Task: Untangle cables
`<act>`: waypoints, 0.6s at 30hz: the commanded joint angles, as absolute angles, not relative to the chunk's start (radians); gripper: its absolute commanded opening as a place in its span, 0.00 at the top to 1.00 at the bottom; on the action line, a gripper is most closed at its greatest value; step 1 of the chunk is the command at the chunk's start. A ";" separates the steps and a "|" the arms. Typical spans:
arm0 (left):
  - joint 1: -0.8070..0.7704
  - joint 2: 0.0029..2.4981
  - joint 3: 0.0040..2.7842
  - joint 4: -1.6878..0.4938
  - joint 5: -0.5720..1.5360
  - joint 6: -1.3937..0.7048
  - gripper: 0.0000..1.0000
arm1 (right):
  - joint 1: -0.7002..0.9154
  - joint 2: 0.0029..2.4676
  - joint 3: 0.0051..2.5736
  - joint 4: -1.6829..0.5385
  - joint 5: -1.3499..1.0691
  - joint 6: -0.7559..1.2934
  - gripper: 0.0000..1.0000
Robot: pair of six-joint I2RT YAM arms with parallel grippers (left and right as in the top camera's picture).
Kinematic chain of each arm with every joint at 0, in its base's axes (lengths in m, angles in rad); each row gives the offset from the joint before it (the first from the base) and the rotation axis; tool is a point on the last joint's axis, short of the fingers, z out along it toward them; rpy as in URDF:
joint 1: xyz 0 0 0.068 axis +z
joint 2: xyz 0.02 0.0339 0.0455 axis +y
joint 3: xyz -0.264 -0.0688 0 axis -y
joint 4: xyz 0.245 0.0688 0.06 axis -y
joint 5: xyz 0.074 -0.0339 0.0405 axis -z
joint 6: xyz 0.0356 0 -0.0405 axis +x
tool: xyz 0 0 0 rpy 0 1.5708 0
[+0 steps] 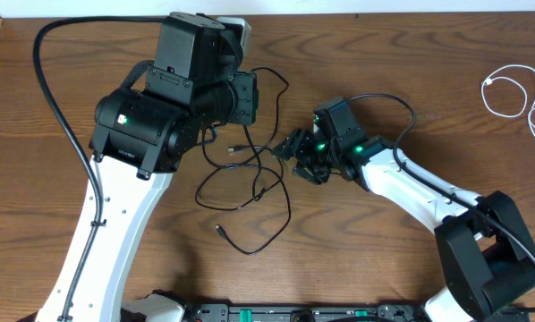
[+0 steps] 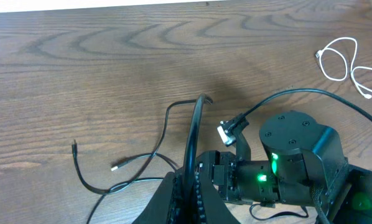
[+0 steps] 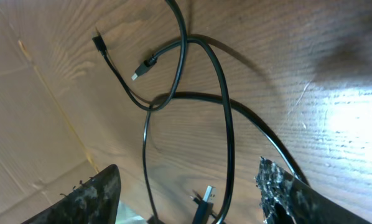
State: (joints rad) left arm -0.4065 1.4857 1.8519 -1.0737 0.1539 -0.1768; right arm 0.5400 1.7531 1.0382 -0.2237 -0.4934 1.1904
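Note:
Thin black cables [image 1: 250,192] lie tangled in loose loops on the wooden table between the two arms. My left gripper [image 1: 255,98] is shut on one black cable [image 2: 192,137], which rises in an arc from its jaws [image 2: 189,193]. My right gripper [image 1: 291,148] is open just right of the tangle. In the right wrist view its fingers [image 3: 189,177] straddle crossing black cables [image 3: 226,106] and a USB plug [image 3: 201,199], touching none of them. A white cable [image 1: 509,89] lies coiled apart at the far right, and it also shows in the left wrist view [image 2: 341,59].
Loose black plug ends lie on the table [image 2: 116,167] [image 1: 220,229]. The right arm's thick fixed cable [image 1: 384,100] arcs over its wrist. The left arm's body [image 1: 160,116] covers the upper left of the table.

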 commanded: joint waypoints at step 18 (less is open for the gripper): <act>-0.402 1.497 1.850 -1.077 0.145 -0.182 0.92 | 0.638 1.767 1.032 -0.281 -0.406 1.285 0.47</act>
State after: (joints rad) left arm -0.4065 1.4857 1.8519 -1.0740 0.1535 -0.1802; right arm 0.6262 1.7538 1.0382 -0.2756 -0.4316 1.2797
